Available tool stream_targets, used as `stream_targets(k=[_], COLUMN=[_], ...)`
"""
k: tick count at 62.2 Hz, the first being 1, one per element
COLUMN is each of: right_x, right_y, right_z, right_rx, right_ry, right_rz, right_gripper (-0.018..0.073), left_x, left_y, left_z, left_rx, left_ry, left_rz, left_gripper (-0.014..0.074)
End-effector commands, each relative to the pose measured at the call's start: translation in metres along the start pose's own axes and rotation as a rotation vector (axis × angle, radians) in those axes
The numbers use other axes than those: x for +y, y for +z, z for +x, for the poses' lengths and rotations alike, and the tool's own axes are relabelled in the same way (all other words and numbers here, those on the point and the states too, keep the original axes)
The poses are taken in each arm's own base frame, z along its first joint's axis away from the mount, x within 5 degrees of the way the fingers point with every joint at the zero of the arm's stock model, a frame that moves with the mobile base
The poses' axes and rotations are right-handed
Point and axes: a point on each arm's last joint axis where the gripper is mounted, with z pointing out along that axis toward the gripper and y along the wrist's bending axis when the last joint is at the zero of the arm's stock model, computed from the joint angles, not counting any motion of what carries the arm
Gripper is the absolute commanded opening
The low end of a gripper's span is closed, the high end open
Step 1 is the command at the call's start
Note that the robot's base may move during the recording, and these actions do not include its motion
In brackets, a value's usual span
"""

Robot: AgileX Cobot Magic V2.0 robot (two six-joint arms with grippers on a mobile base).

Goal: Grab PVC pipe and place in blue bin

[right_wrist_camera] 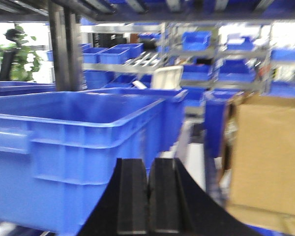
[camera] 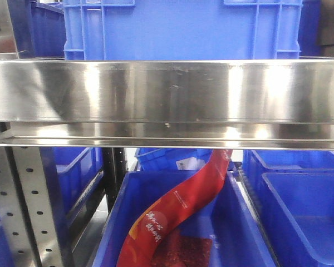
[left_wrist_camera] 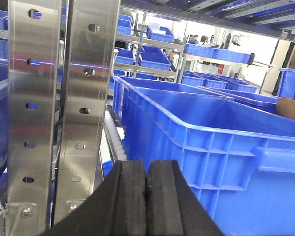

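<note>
No PVC pipe shows in any view, so the task looks barely begun: finding, grasping and dropping the pipe in a bin all appear to be left.

On the left, the left wrist view shows perforated steel uprights at the rack's left edge, then a big blue bin just beside them, with more bins on shelves behind. The left gripper has its pads pressed together, holding nothing.

In the middle, the front view is mostly blocked by a steel shelf rail, with a blue crate above it. Below the rail, a bin holds a red packet, long and bent, leaning from the bin's front toward its back edge. Neither wrist view shows that packet.

On the right, the blurred right wrist view shows another blue bin and a cardboard box at the right edge, seen also at the top right edge of the front view. The right gripper is likewise closed tight and empty.
</note>
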Motion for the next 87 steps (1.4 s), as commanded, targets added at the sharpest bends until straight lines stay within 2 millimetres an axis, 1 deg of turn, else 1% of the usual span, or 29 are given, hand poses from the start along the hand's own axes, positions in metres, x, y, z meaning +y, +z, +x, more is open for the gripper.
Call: stream_targets(k=[1, 12, 16, 22, 24, 27, 29, 32, 39, 47, 87], right_x=[-0.004, -0.009, -0.009, -0.01, -0.01, -0.011, -0.011, -0.01, -0.01, -0.01, -0.01], right_y=[-0.006, -0.02, -0.024, -0.033, -0.035, -0.034, -0.034, -0.034, -0.034, -0.033, -0.033], right_z=[0.006, 0.043, 0.061, 0.095, 0.102, 0.116, 0.113, 0.118, 0.118, 0.119, 0.12], right_rx=[-0.02, -0.06, -0.076, -0.088, -0.093, -0.059, -0.09, -0.043, -0.042, -0.022, -0.01], right_ry=[-0.034, -0.034, -0.003, 0.038, 0.043, 0.05, 0.05, 0.053, 0.047, -0.008, -0.007], right_rz=[0.054, 0.13, 0.13, 0.132, 0.133, 0.137, 0.138, 0.136, 0.136, 0.136, 0.135], right_gripper=[-0.0168, -0.0168, -0.0168, -0.0168, -0.0168, -0.0168, -0.0168, -0.0168, -0.0168, -0.0168, -0.0168], left_x=[0.0, 0.0, 0.0, 0.0, 0.0, 0.0, 0.0, 0.0, 0.0, 0.0, 0.0], left_y=[-0.001, -0.001, -0.001, -0.001, -0.001, -0.001, -0.001, -0.001, -0.001, -0.001, -0.001], left_z=[-0.002, -0.002, -0.002, -0.002, -0.002, -0.002, -0.002, -0.002, -0.002, -0.004, -0.004], left_rx=[-0.023, -0.023, -0.023, -0.023, -0.023, -0.023, -0.023, -0.023, -0.023, -0.047, -0.047], left_ry=[-0.007, -0.007, -0.007, -0.007, -0.007, -0.007, -0.007, -0.007, -0.007, -0.007, -0.007], left_rz=[-0.003, -0.003, -0.003, -0.003, -0.003, -0.003, -0.003, -0.003, -0.003, -0.004, -0.004], left_gripper=[-0.0111, -0.0111, -0.0111, -0.0111, -0.0111, -0.0111, -0.0111, -0.0111, -0.0111, -0.0111, -0.0111])
